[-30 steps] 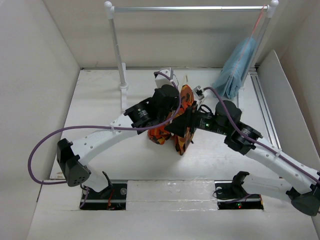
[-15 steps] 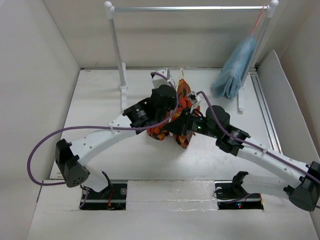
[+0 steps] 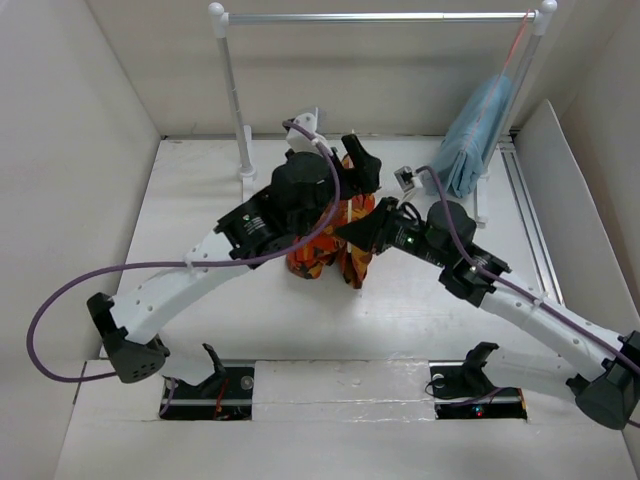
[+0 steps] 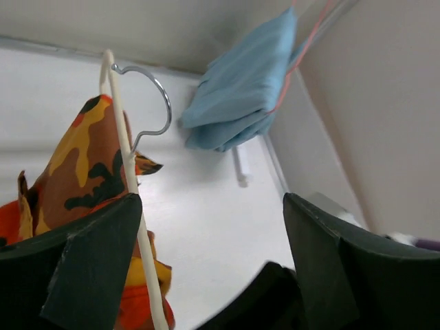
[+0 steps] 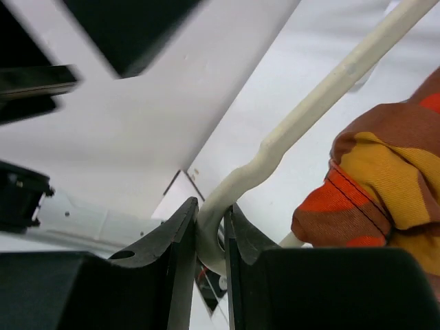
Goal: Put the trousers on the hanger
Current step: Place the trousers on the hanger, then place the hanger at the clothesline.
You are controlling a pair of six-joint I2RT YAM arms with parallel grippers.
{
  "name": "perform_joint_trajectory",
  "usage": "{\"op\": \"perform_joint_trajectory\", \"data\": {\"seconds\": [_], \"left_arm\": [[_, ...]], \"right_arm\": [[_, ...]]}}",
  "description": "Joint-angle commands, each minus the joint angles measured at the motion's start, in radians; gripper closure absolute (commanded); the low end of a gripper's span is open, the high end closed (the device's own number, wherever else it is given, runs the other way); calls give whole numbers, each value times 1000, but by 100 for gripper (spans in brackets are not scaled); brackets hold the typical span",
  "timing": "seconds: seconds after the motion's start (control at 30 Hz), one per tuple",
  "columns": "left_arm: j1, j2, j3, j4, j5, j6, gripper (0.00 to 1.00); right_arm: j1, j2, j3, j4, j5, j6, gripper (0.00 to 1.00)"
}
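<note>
I have the white table (image 3: 200, 200) lying under both arms, and the white clothes rail (image 3: 380, 17) standing beyond both grippers at the far side. The long cloth trousers in orange, red, brown and black camouflage print (image 3: 330, 245) sit bunched between the two wrists, below the left gripper (image 4: 211, 203). One fold lies just beside the right gripper (image 5: 210, 206). A plain light blue garment (image 3: 470, 135) hangs at the rail's right end, ahead of the left gripper and well apart from it, on a thin pinkish-red hanger (image 3: 518, 45). The thin cream-coloured triangular hanger (image 4: 120, 124) rises in front of the left gripper with the camouflage cloth lying against its arm. I cannot tell whether the cloth is draped over it. The right gripper's jaws are clamped on a bend of that cream bar. The left gripper's jaws stand wide apart and hold nothing; the bar passes right at the inner edge of one finger, contact unclear. The slim metal hook (image 4: 155, 96) curls just ahead.
</note>
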Motion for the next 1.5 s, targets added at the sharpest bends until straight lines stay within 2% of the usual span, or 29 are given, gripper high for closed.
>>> {"op": "perform_joint_trajectory", "data": {"seconds": [0.0, 0.13, 0.37, 0.5, 0.7, 0.9, 0.93, 1.3, 1.47], "left_arm": [[0, -75, 98, 46, 36, 26, 19], [0, -121, 140, 65, 63, 43, 11], [0, -207, 155, 83, 22, 82, 10], [50, -251, 85, 71, 26, 59, 11], [50, -288, 11, 37, -18, 57, 11], [50, -302, -35, 16, -29, 60, 11], [50, -303, -49, 14, -17, 51, 11], [59, -342, -176, -14, 2, 5, 11], [59, -363, -230, -38, 0, -15, 11]], "right_arm": [[-43, -39, 144, 147, 2, -15, 100], [-97, -16, 197, 143, -43, -17, 100], [-195, 19, 319, 127, -110, -45, 100], [-257, 33, 389, 146, -126, -60, 100], [-326, 48, 452, 250, -159, -66, 100], [-451, 67, 559, 250, -195, -74, 100], [-506, 82, 585, 252, -202, -72, 100], [-734, 209, 705, 310, -239, -28, 100], [-794, 271, 739, 388, -258, 26, 100]]}}
